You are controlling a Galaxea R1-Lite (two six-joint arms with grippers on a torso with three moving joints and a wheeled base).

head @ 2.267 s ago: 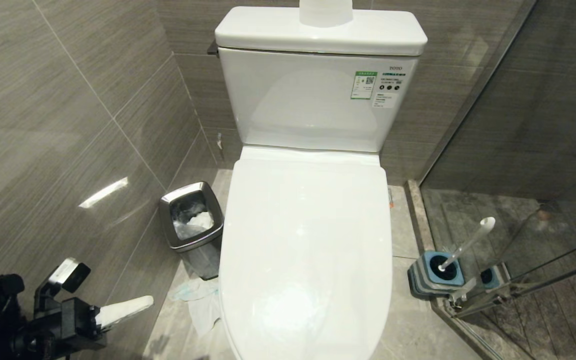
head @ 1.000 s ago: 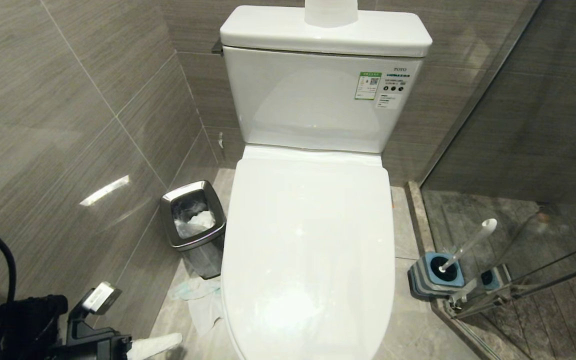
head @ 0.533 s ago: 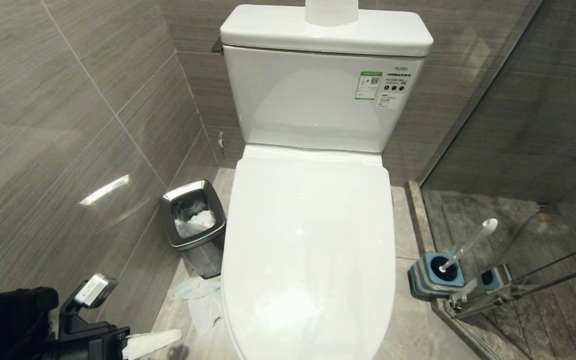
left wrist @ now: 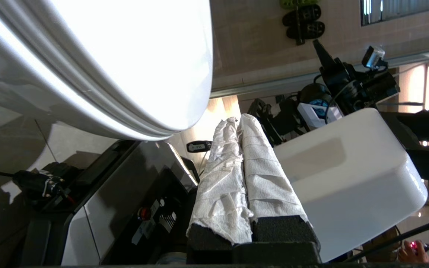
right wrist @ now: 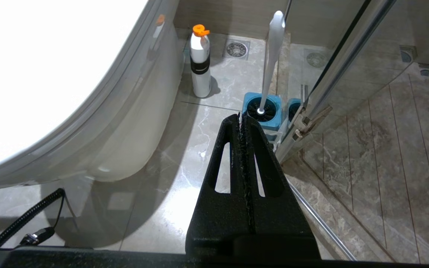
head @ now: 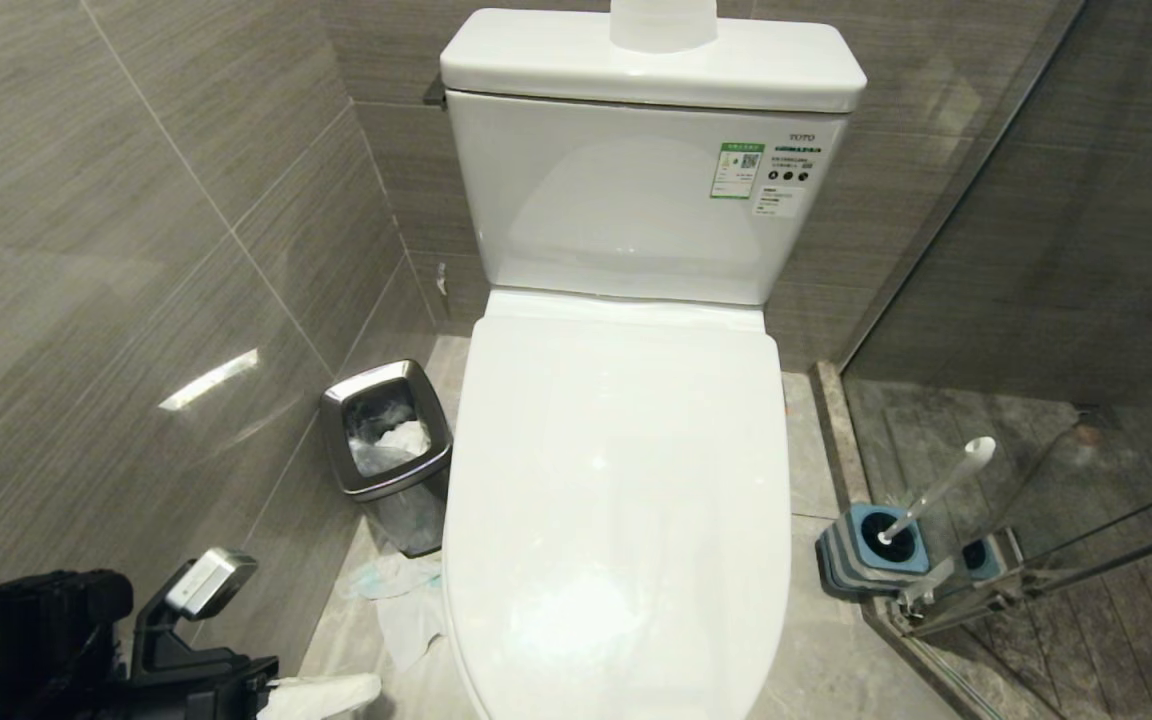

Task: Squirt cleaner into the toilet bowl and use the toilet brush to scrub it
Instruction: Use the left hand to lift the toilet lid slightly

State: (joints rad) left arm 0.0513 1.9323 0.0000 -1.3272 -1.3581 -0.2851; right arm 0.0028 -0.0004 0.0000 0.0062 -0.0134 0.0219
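Preparation step: toilet bowl (head: 616,500) lid is down. Left gripper (head: 331,695) and right gripper (right wrist: 241,121) jaws are closed, empty. Next: raise lid.

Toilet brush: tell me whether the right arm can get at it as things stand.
Probably yes. The toilet brush stands in its blue holder just ahead of the shut right end effector, open floor between; the glass door crowds one side.
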